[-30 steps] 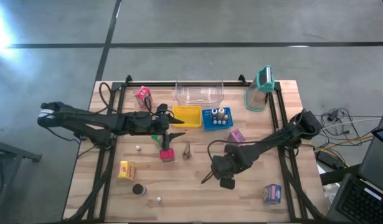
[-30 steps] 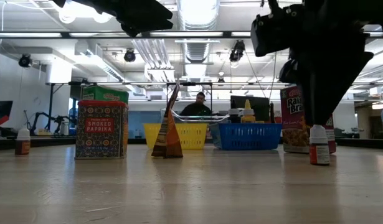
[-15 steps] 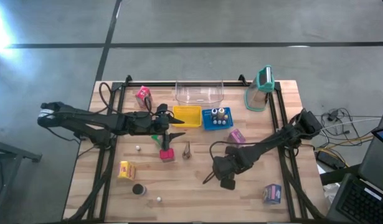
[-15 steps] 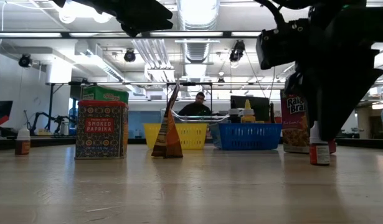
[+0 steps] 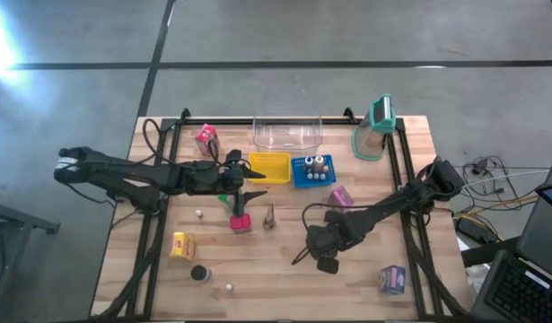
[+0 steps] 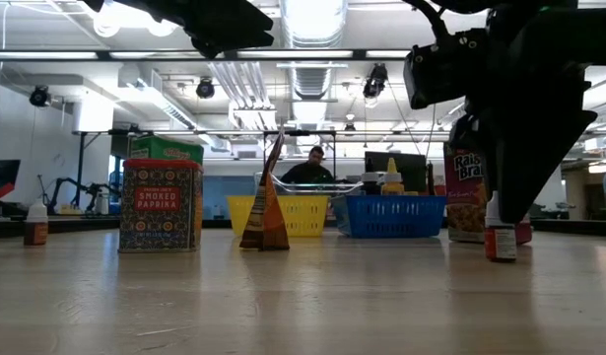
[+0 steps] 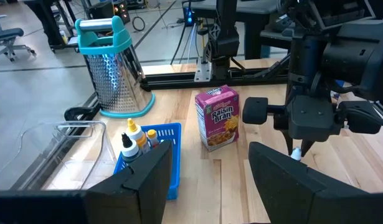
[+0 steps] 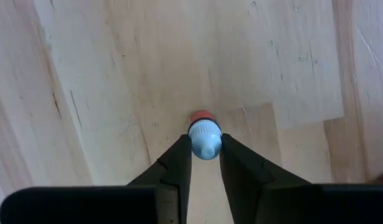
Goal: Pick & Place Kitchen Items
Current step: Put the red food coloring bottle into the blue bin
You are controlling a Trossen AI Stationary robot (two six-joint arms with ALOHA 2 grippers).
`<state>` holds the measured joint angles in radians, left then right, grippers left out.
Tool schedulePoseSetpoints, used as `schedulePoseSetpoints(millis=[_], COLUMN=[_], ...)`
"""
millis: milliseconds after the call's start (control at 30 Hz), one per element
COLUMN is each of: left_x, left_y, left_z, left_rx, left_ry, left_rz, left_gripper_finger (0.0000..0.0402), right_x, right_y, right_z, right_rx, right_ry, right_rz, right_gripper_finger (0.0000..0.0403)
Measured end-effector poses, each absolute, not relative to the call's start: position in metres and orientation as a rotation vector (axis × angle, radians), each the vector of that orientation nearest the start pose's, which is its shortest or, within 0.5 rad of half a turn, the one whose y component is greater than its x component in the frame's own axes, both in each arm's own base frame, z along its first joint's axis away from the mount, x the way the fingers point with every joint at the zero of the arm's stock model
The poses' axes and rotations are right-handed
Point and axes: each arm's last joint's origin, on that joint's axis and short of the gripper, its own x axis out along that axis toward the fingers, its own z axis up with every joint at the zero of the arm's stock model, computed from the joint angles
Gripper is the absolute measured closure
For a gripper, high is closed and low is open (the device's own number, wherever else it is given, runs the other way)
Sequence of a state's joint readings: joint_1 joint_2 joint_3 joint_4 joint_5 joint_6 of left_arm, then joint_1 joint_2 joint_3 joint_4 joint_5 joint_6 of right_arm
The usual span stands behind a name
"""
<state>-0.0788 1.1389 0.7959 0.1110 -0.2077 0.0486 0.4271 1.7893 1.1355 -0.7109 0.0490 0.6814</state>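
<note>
A small bottle [image 8: 205, 138] with a white cap and red label stands on the table right of centre, also in the low view [image 6: 500, 235]. My right gripper [image 8: 205, 148] points down over it, shut on its cap. My left gripper [image 7: 210, 180] hovers open and empty above the table's middle left [image 5: 249, 193]. Loose on the table are a pink Raisin Bran carton [image 5: 341, 195], a red paprika tin [image 5: 240, 222], a brown cone [image 5: 269, 216], a yellow carton [image 5: 182, 244], a purple carton [image 5: 393, 279], a dark disc [image 5: 200, 273] and white balls [image 5: 199, 213]. My right gripper pinches the bottle's white cap [image 8: 205, 132] between its two fingertips [image 8: 182, 149], coming from above and pointing almost straight down. The bottle stays upright below the fingers. Whether its base [image 6: 500, 256] still rests on the table, I cannot tell.
At the far side stand a yellow basket [image 5: 269, 167], a blue basket [image 5: 298, 179] holding small bottles, a clear tub [image 5: 287, 135], a metal grater with a teal handle [image 5: 374, 128] and another pink carton [image 5: 206, 137]. Bare wood lies between the right gripper and the purple carton.
My right gripper has come down a little over the bottle's cap. The bottle has shifted slightly sideways in the low view, still upright.
</note>
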Motion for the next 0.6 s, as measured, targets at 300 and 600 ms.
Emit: schedulePoseSetpoints(millis=[300, 600], left_x=[0.2536, 0.2536], left_y=[-0.0142, -0.0141], left_z=[0.2953, 0.2953], left_rx=[0.082, 0.082], left_ry=[0.233, 0.233], left_rz=[0.122, 0.122], left_gripper_finger=[0.0183, 0.0183], right_x=[0.3003, 0.3007], right_y=[0.1352, 0.1353], right_z=[0.1655, 0.1655], right_rx=[0.261, 0.265], right_ry=[1.349, 1.344], right_rz=[-0.14, -0.144], right_gripper_finger=[0.0289, 0.0314])
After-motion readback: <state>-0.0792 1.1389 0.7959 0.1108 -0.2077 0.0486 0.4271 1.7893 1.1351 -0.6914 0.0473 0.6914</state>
